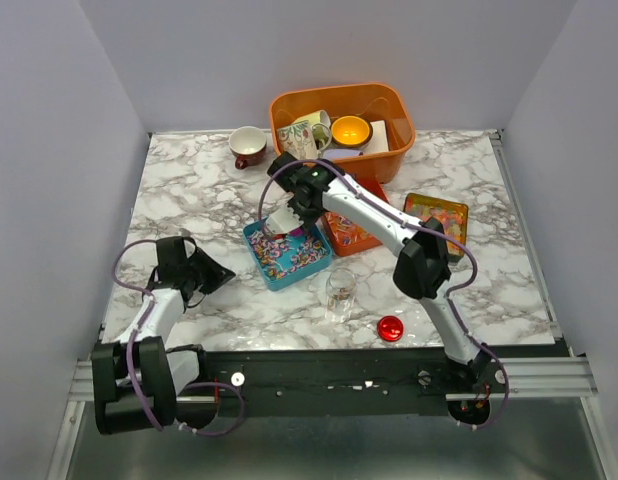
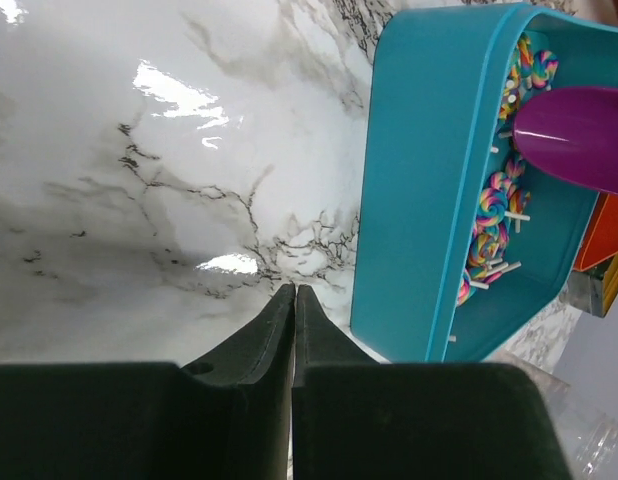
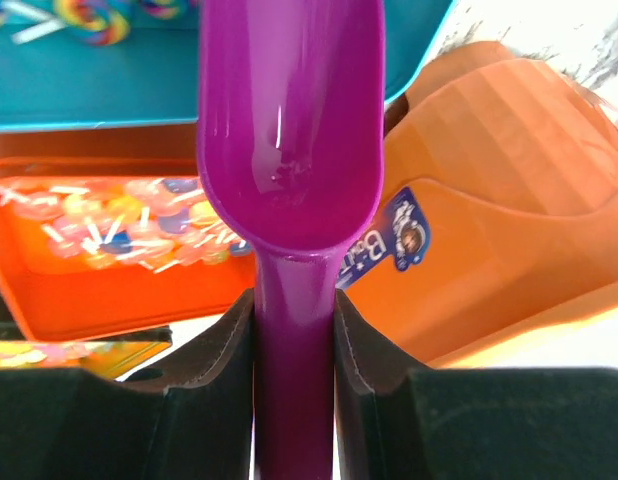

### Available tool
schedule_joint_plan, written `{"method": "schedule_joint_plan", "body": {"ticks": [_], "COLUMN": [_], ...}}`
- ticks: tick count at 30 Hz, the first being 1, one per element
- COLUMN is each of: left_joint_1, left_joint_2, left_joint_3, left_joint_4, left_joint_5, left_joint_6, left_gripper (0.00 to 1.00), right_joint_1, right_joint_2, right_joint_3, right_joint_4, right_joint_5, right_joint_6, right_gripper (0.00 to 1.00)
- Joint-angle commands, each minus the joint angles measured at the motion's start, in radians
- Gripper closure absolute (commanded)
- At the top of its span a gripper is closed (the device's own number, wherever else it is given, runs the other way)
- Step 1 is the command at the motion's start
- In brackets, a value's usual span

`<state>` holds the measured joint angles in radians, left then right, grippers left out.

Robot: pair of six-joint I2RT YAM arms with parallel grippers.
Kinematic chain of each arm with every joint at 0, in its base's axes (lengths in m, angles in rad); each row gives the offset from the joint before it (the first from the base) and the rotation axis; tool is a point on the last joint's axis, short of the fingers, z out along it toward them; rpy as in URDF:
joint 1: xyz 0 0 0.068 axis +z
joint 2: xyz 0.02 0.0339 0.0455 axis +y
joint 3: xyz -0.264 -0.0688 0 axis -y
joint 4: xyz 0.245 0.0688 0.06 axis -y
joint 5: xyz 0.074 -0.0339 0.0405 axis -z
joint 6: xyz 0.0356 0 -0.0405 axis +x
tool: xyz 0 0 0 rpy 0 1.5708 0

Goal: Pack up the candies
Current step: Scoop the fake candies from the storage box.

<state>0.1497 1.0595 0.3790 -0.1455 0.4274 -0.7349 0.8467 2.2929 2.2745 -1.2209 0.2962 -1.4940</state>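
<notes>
My right gripper (image 3: 294,300) is shut on the handle of the purple scoop (image 3: 289,130), whose bowl is empty. In the top view it (image 1: 286,215) hovers over the teal tray (image 1: 264,262) of rainbow swirl candies (image 1: 289,252). The scoop's tip (image 2: 574,135) shows over these candies (image 2: 492,205) in the left wrist view. An orange tray (image 3: 89,300) holds pale wrapped candies (image 3: 119,225). A yellow tin (image 1: 436,213) holds glossy jelly candies. My left gripper (image 2: 294,290) is shut and empty, low over the marble left of the teal tray (image 2: 419,200).
A clear jar (image 1: 340,290) stands in front of the teal tray, with a small red lid (image 1: 390,328) to its right. An orange bin (image 1: 384,150) of cups sits at the back. A red and white cup (image 1: 248,146) stands at the back left.
</notes>
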Motion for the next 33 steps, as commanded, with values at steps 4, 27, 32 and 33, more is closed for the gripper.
{"method": "schedule_joint_plan", "body": {"ticks": [4, 27, 32, 33], "left_joint_1": [-0.059, -0.210, -0.210, -0.208], "left_joint_2": [0.132, 0.539, 0.543, 0.540], "left_joint_3": [0.020, 0.213, 0.239, 0.244], "left_joint_4": [0.138, 0.276, 0.233, 0.224], "left_joint_5": [0.013, 0.099, 0.108, 0.108], "left_joint_6": [-0.040, -0.021, 0.000, 0.005], "left_gripper": [0.88, 0.94, 0.94, 0.94], "right_joint_1": [0.031, 0.101, 0.078, 0.074], "right_joint_2": [0.111, 0.226, 0.134, 0.134], "right_joint_3": [0.008, 0.083, -0.044, -0.044], "right_joint_4": [0.084, 0.052, 0.181, 0.182], "right_joint_5": [0.110, -0.257, -0.357, -0.368], "right_joint_6": [-0.012, 0.356, 0.425, 0.428], "right_gripper": [0.99, 0.99, 0.99, 0.99]}}
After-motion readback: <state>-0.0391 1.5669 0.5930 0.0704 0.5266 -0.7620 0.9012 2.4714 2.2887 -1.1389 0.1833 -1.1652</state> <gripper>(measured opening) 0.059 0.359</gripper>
